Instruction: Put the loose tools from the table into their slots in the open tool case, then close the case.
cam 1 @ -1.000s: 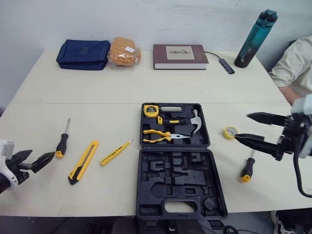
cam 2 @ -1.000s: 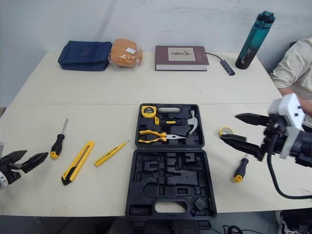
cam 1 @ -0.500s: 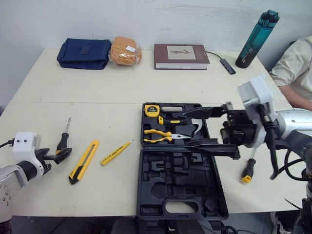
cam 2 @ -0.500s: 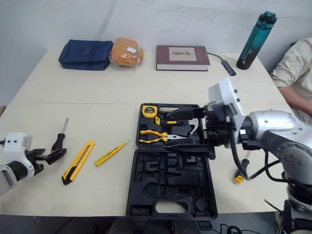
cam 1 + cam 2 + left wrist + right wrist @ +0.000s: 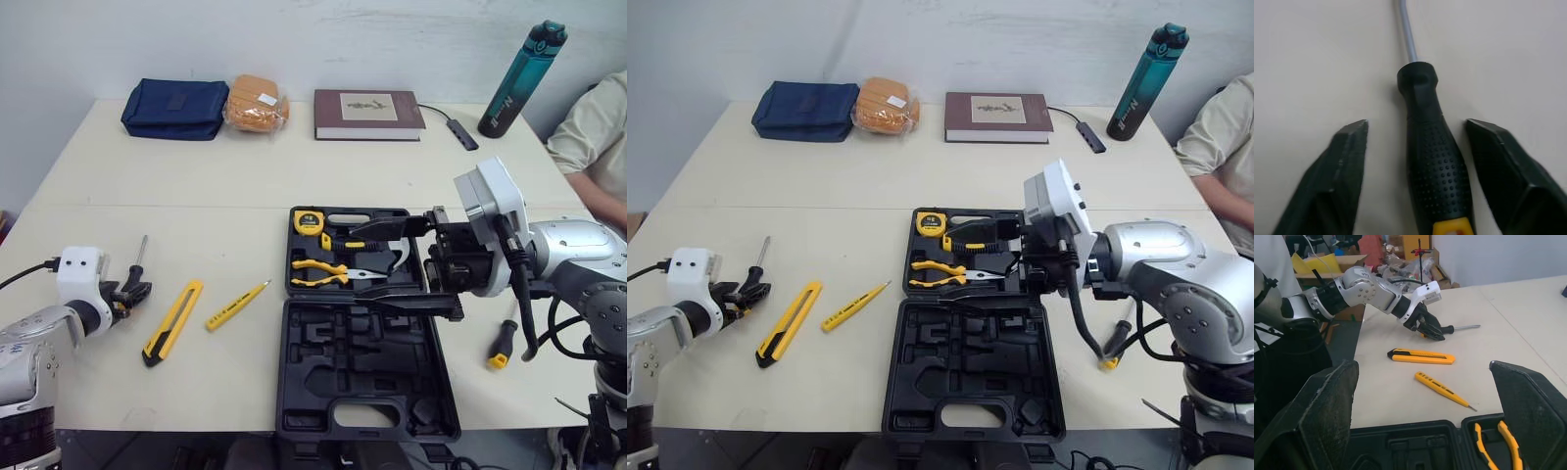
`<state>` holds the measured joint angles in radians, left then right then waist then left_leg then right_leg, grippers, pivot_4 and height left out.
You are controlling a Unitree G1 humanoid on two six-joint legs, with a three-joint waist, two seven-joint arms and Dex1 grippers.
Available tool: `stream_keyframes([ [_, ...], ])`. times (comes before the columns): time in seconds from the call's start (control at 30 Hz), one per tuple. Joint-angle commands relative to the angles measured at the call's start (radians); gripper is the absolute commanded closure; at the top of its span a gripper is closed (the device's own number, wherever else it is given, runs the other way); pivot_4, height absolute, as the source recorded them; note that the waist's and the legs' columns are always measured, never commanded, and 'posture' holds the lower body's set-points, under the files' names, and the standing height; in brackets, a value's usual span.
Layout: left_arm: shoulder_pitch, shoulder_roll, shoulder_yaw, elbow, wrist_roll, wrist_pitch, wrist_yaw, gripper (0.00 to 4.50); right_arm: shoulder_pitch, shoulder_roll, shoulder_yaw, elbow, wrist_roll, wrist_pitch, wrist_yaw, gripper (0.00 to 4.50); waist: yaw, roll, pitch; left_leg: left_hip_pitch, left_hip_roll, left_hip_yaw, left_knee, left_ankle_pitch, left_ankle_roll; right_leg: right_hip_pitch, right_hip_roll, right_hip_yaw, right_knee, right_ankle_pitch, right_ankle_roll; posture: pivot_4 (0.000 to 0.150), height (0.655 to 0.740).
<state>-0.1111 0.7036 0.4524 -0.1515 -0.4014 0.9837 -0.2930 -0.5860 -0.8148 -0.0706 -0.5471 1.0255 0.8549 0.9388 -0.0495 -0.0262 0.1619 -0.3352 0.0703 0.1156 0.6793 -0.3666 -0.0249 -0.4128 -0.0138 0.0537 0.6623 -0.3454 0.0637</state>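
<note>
The black tool case (image 5: 286,390) lies open mid-table. Its far half holds a tape measure (image 5: 305,220), yellow pliers (image 5: 318,273) and a hammer (image 5: 394,245); the near half shows bare slots. My right gripper (image 5: 370,266) hovers open above the far half, holding nothing. At the table's left, my left gripper (image 5: 1415,125) is open, one finger on each side of the black handle of a screwdriver (image 5: 1432,166), not touching it. A yellow utility knife (image 5: 171,321) and a yellow tester pen (image 5: 235,305) lie between it and the case. Another screwdriver (image 5: 502,343) lies right of the case.
Along the far edge sit a blue pouch (image 5: 176,108), a bagged bun (image 5: 255,103), a brown book (image 5: 369,101), a small hub on a cable (image 5: 460,132) and a teal bottle (image 5: 521,67). A person's sleeve (image 5: 593,137) shows at the far right.
My right arm swung left from the table's right side to above the case. My left gripper moved forward until its fingers straddled the left screwdriver's handle.
</note>
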Motion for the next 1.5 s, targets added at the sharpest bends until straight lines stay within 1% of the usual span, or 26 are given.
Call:
stream_keyframes([
  [0.03, 0.014, -0.02, -0.027, 0.032, 0.006, 0.017, -0.013, 2.8, -0.022, 0.007, 0.002, -0.007, -0.013, -0.028, 0.015, 0.0, -0.001, 0.0, 0.0, 0.0, 0.0, 0.0, 0.0, 0.0, 0.0, 0.0, 0.0, 0.0, 0.0, 0.0, 0.0, 0.15, 0.74],
  [0.07, 0.012, -0.023, -0.022, 0.037, 0.006, 0.017, -0.01, 3.33, -0.024, 0.011, 0.004, -0.006, -0.016, -0.031, 0.013, 0.0, -0.001, 0.0, 0.0, 0.0, 0.0, 0.0, 0.0, 0.0, 0.0, 0.0, 0.0, 0.0, 0.0, 0.0, 0.0, 0.15, 0.74],
  [0.1, 0.008, -0.021, -0.019, 0.045, 0.014, 0.009, -0.006, 3.64, -0.025, 0.016, 0.008, -0.004, -0.022, -0.035, 0.009, 0.0, -0.001, 0.0, 0.0, 0.0, 0.0, 0.0, 0.0, 0.0, 0.0, 0.0, 0.0, 0.0, 0.0, 0.0, 0.0, 0.15, 0.74],
  [0.13, 0.005, -0.02, -0.017, 0.05, 0.02, 0.002, -0.003, 3.67, -0.026, 0.02, 0.01, -0.003, -0.027, -0.038, 0.006, 0.0, -0.001, 0.001, 0.0, 0.0, 0.0, 0.0, 0.0, 0.0, 0.0, 0.0, 0.0, 0.0, 0.0, 0.0, 0.0, 0.15, 0.74],
  [0.33, 0.009, 0.028, -0.02, 0.021, 0.016, -0.029, -0.055, 3.67, -0.003, 0.013, 0.008, -0.005, -0.058, -0.043, 0.007, 0.0, -0.001, 0.001, 0.0, 0.0, 0.0, 0.0, 0.0, 0.0, 0.0, 0.0, 0.0, 0.0, 0.0, 0.0, 0.0, 0.15, 0.74],
  [0.47, -0.012, 0.084, -0.035, -0.088, -0.072, -0.013, -0.186, 3.67, 0.031, -0.023, -0.024, -0.011, -0.053, -0.033, 0.019, 0.0, -0.002, -0.001, 0.001, -0.001, 0.0, -0.001, -0.001, 0.0, 0.0, -0.001, 0.0, -0.001, -0.001, 0.0, 0.0, 0.15, 0.74],
  [0.57, -0.026, 0.129, -0.115, -0.203, -0.118, -0.005, -0.279, 3.67, 0.064, -0.05, -0.041, -0.025, -0.045, -0.027, 0.02, 0.0, -0.001, -0.003, 0.002, -0.002, 0.0, -0.001, -0.001, 0.0, 0.0, -0.001, -0.002, -0.002, -0.003, 0.0, 0.0, 0.15, 0.74],
  [0.67, -0.082, 0.167, -0.193, -0.266, -0.152, 0.014, -0.341, 3.67, 0.098, -0.069, -0.042, -0.046, -0.058, -0.027, 0.008, 0.0, -0.002, -0.002, 0.002, -0.003, -0.001, -0.002, -0.001, 0.0, 0.0, -0.001, -0.003, -0.003, -0.003, 0.0, 0.0, 0.15, 0.74],
  [0.8, -0.242, 0.179, -0.301, -0.282, -0.217, 0.064, -0.421, 3.67, 0.183, -0.104, -0.072, -0.087, -0.074, -0.028, -0.013, 0.0, -0.002, -0.002, 0.003, -0.003, -0.001, -0.002, -0.002, 0.0, 0.0, -0.001, -0.002, -0.003, -0.003, 0.0, 0.0, 0.15, 0.74],
  [0.9, -0.342, 0.191, -0.431, -0.288, -0.185, 0.031, -0.48, 3.67, 0.267, -0.141, -0.109, -0.121, -0.086, -0.033, -0.016, 0.0, 0.0, -0.002, 0.003, -0.004, -0.001, -0.002, -0.001, 0.0, 0.0, -0.001, -0.001, -0.003, -0.004, 0.0, 0.0, 0.15, 0.74],
  [1.0, -0.457, 0.164, -0.531, -0.264, -0.194, 0.067, -0.518, 3.67, 0.337, -0.163, -0.158, -0.146, -0.079, -0.027, -0.039, 0.0, -0.002, -0.002, 0.004, -0.004, -0.002, -0.001, -0.001, 0.0, 0.0, -0.001, 0.0, -0.001, -0.004, 0.0, 0.0, 0.15, 0.74],
  [1.13, -0.577, 0.136, -0.668, -0.238, -0.161, 0.059, -0.581, 3.67, 0.435, -0.182, -0.229, -0.178, -0.078, -0.027, -0.058, 0.0, 0.004, -0.002, 0.005, -0.004, -0.001, -0.001, 0.0, 0.0, 0.0, -0.001, 0.002, 0.0, -0.003, 0.0, 0.001, 0.15, 0.74],
  [1.3, -0.666, 0.073, -0.804, -0.214, -0.095, 0.021, -0.611, 3.67, 0.562, -0.203, -0.314, -0.205, -0.092, -0.025, -0.066, 0.0, 0.011, -0.002, 0.006, -0.004, -0.001, 0.0, 0.0, 0.0, 0.0, -0.001, 0.004, 0.002, -0.004, 0.0, 0.001, 0.15, 0.74],
  [1.5, -0.716, 0.022, -0.921, -0.221, -0.026, 0.019, -0.629, 3.67, 0.682, -0.205, -0.413, -0.217, -0.091, -0.017, -0.071, 0.0, 0.021, -0.002, 0.006, -0.004, -0.001, 0.001, 0.001, 0.0, 0.0, -0.001, 0.004, 0.003, -0.004, 0.001, 0.001, 0.15, 0.74],
])
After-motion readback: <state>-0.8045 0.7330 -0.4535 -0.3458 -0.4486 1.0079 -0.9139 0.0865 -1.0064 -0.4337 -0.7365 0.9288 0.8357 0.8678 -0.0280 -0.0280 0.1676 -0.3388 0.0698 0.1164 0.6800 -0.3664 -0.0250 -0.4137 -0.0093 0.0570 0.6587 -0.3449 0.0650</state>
